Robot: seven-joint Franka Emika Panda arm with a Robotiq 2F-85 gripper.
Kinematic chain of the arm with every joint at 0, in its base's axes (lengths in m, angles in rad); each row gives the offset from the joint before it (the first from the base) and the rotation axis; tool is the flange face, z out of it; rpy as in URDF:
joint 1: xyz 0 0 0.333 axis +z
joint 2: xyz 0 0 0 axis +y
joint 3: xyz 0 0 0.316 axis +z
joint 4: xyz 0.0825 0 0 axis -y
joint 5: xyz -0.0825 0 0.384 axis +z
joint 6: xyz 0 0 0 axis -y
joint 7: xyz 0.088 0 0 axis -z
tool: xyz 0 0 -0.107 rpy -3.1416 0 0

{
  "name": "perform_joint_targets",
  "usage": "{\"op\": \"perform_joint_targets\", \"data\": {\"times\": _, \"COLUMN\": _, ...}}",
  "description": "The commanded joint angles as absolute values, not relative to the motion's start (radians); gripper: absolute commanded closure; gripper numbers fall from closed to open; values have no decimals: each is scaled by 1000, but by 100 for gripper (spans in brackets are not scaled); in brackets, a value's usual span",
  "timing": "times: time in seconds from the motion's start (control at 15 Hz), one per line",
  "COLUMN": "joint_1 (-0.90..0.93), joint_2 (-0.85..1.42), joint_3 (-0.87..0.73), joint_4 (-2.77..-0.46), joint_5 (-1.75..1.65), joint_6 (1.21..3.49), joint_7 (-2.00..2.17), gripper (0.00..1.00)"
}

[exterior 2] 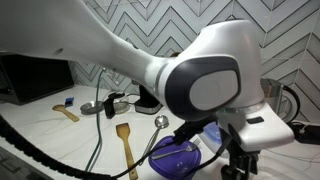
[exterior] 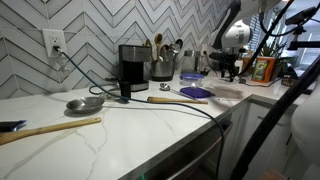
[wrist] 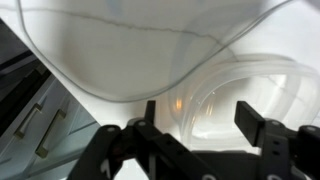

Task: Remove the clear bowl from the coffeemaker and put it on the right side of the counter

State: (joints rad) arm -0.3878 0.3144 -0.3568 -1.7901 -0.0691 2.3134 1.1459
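The clear bowl (wrist: 240, 85) lies on the white counter (wrist: 120, 50) in the wrist view, its rim just beyond and between my gripper's fingers (wrist: 200, 120). The fingers are wide apart and hold nothing. In an exterior view my gripper (exterior: 230, 68) hangs low over the far right of the counter (exterior: 150, 135), well away from the black coffeemaker (exterior: 132, 68), which stands at the back by the tiled wall. The bowl is too faint to make out in the exterior views. In an exterior view the arm (exterior 2: 200, 85) fills the foreground with the gripper (exterior 2: 235, 165) below it.
A steel utensil crock (exterior: 162, 66) stands beside the coffeemaker. A purple dish (exterior: 195, 92) (exterior 2: 178, 155), wooden spoon (exterior: 178, 100) (exterior 2: 125, 140), metal ladle (exterior: 85, 103) and long wooden stick (exterior: 50, 130) lie on the counter. The counter edge and cabinet fronts (wrist: 40, 130) show at the wrist view's left.
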Motion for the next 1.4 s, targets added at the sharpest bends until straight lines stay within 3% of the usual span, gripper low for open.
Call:
{"op": "perform_joint_targets", "data": {"times": 0.0, "joint_1": -349, "joint_2": 181, "joint_3": -349, "joint_4": -1878, "joint_5": -70, "joint_6": 2237, "joint_7": 974, "gripper": 0}}
{"op": "perform_joint_targets", "data": {"times": 0.53, "joint_1": -262, "joint_2": -35, "joint_3": -283, "joint_4": -2015, "joint_5": -101, "joint_6": 2132, "joint_7": 677, "gripper": 0}}
{"op": "perform_joint_targets", "data": {"times": 1.33, "joint_1": -239, "joint_2": -323, "joint_3": -222, "joint_4": -2101, "joint_5": -120, "joint_6": 1802, "joint_7": 103, "gripper": 0}}
